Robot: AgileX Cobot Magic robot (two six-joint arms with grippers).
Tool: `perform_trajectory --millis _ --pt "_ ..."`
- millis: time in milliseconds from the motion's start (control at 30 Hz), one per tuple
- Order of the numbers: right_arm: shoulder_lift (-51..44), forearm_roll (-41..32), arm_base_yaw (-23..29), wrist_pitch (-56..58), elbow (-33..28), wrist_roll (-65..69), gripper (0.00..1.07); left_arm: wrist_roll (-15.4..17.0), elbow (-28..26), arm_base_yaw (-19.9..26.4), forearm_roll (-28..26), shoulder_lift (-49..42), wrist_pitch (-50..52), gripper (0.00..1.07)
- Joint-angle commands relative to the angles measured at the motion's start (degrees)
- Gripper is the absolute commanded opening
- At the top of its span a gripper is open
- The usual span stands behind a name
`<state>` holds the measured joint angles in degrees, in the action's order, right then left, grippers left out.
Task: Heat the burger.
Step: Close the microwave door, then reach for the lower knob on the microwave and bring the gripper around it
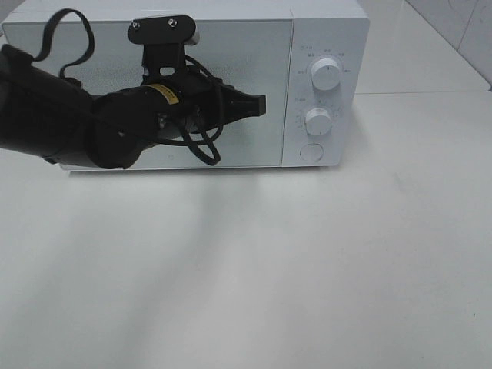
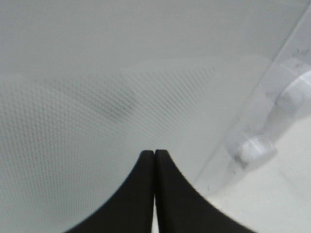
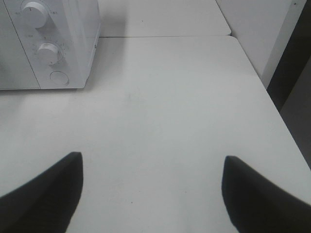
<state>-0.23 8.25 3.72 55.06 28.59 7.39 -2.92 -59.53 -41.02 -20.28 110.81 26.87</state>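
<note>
Left gripper (image 2: 154, 153): jaws clenched tip to tip, nothing between them. The tips sit right at the microwave door (image 2: 97, 73), touching or just short, we cannot tell. Straight beyond the tips, behind the door's dot mesh, we note a dark blur (image 2: 119, 109). The burger shows in no view; we judge it is probably inside, possibly that blur. The knobs (image 1: 327, 75) lie just beside the tips, past the door edge. Right gripper (image 3: 153, 159): jaws spread wide, empty, over bare table (image 3: 160, 97), with the microwave well apart. We expect the burger to be light, soft and loosely stacked under a slick bun, so grip gently and low across its sides.
</note>
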Motion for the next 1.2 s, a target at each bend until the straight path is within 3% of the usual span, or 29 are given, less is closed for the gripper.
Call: perform_trajectory --millis 33,67,100,133,167,200,233,267,667,867,1067,1100,1167,1200 --pt "-1.4 0.3 -0.2 0.1 -0.1 -0.1 0.74 -0.2 0.7 -0.5 -0.5 -2.8 -8.4 0.08" --pt "-1.4 0.3 -0.2 0.1 -0.1 -0.1 0.74 -0.2 0.9 -0.5 -0.5 -3.6 -11.6 0.15" --pt "-1.4 0.3 -0.2 0.1 -0.1 -0.1 0.74 -0.2 0.9 -0.5 -0.5 -3.6 -11.6 0.15" --pt "-1.4 0.3 -0.2 0.1 -0.1 -0.1 0.74 -0.2 0.9 -0.5 -0.5 -5.3 -20.0 0.36" --pt "-1.4 0.3 -0.2 0.1 -0.1 -0.1 0.74 -0.2 0.9 -0.5 -0.5 -6.9 -27.9 0.68" --pt "-1.4 0.3 -0.2 0.1 -0.1 -0.1 0.74 -0.2 0.9 -0.5 -0.5 -6.9 -27.9 0.68" --pt "-1.4 0.3 -0.2 0.1 -0.1 -0.1 0.74 -0.2 0.9 -0.5 -0.5 -7.4 -30.8 0.81" --pt "-1.4 0.3 -0.2 0.1 -0.1 -0.1 0.74 -0.2 0.9 -0.3 -0.5 -8.6 -37.4 1.02" --pt "-1.4 0.3 -0.2 0.1 -0.1 -0.1 0.74 -0.7 0.7 -0.2 1.0 -13.5 -66.1 0.98" --pt "-1.4 0.2 -0.2 0.1 -0.1 -0.1 0.74 0.1 0.6 0.7 2.1 -16.8 -73.1 0.98" --pt "-1.4 0.3 -0.2 0.1 -0.1 -0.1 0.74 -0.7 0.6 8.8 2.2 -21.3 -79.4 0.98" --pt "-1.4 0.3 -0.2 0.1 -0.1 -0.1 0.74 -1.9 0.6 13.2 2.2 -23.0 -81.0 0.98" --pt "-1.4 0.3 -0.2 0.1 -0.1 -0.1 0.74 -2.2 0.6 15.1 2.4 -23.9 -81.7 0.98" --pt "-1.4 0.3 -0.2 0.1 -0.1 -0.1 0.74 -3.0 0.6 20.2 2.8 -25.5 -83.7 0.98"
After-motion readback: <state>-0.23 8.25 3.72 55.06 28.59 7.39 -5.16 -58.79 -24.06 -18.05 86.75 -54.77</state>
